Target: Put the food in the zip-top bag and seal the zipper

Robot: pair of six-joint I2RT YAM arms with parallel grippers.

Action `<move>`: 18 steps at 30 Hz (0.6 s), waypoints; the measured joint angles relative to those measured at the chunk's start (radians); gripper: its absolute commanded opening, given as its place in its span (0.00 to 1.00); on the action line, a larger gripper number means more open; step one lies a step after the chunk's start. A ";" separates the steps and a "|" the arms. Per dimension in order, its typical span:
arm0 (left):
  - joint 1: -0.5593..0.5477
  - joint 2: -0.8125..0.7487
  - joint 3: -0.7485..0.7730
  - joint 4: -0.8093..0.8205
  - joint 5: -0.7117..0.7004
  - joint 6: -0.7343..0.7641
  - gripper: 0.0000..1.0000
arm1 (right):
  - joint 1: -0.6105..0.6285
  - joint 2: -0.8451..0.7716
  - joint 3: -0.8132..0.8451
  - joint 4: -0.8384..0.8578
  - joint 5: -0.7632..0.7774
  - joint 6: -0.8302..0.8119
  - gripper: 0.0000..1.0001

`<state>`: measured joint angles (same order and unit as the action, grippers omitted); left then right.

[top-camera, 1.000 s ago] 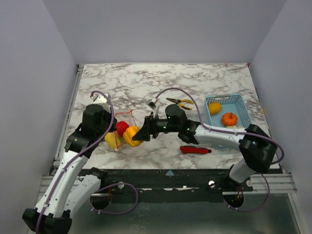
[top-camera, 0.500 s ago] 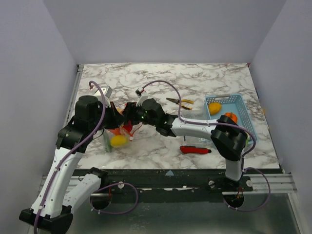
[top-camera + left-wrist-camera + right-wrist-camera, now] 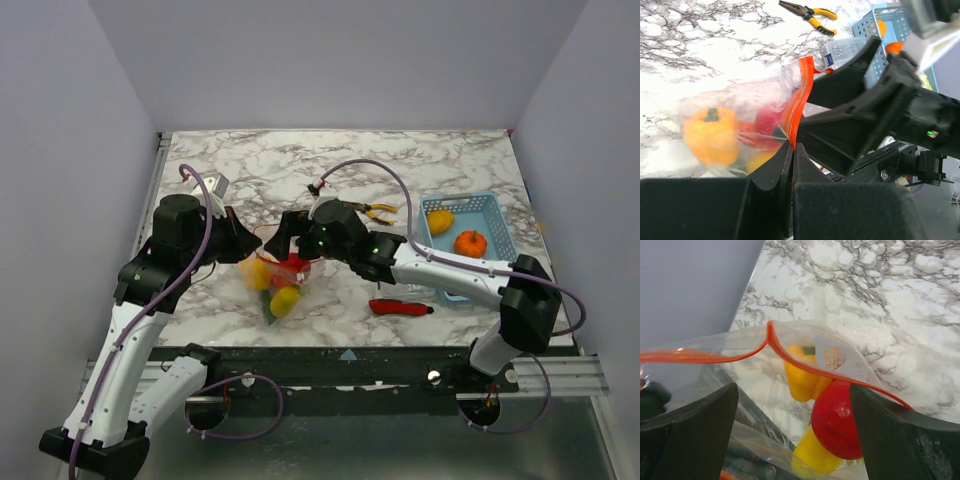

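The zip-top bag [image 3: 277, 288] hangs over the marble table, and my left gripper [image 3: 243, 247] is shut on its orange-red zipper [image 3: 796, 107]. Through the clear plastic show the food pieces: an orange pepper [image 3: 710, 132], a red tomato [image 3: 837, 420], a yellow pepper [image 3: 802, 377] and a green piece [image 3: 270, 312]. My right gripper [image 3: 283, 238] stands open just right of the bag's mouth. In the right wrist view the wide-apart fingers [image 3: 695, 425] flank the bag and grip nothing. The zipper [image 3: 771, 342] curves open there.
A red-handled knife [image 3: 400, 307] lies near the front edge. The light blue basket [image 3: 500, 222] at the right holds an orange fruit [image 3: 470, 243] and a yellow piece [image 3: 440, 221]. Yellow-handled pliers [image 3: 378, 211] and a clear box [image 3: 845, 50] lie behind the right arm.
The right gripper carried an orange pepper to the bag, opened wide and drew back to the right. The pepper now sits in the bag, which has swung right under the left gripper.
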<state>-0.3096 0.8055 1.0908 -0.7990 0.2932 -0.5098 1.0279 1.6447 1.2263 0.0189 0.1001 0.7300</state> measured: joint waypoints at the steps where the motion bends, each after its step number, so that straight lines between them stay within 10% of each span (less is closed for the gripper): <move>1: 0.000 0.009 -0.001 0.008 0.000 0.000 0.00 | 0.000 -0.026 -0.004 -0.035 0.010 -0.007 0.93; 12: 0.000 0.079 -0.001 0.053 -0.005 0.047 0.00 | 0.000 -0.241 -0.008 -0.274 0.085 -0.060 0.91; 18: 0.000 0.092 -0.020 0.084 -0.021 0.085 0.00 | -0.013 -0.402 -0.058 -0.499 0.376 -0.011 0.93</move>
<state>-0.3092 0.8970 1.0710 -0.7151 0.2718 -0.4248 1.0153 1.2427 1.1683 -0.4805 0.4763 0.7189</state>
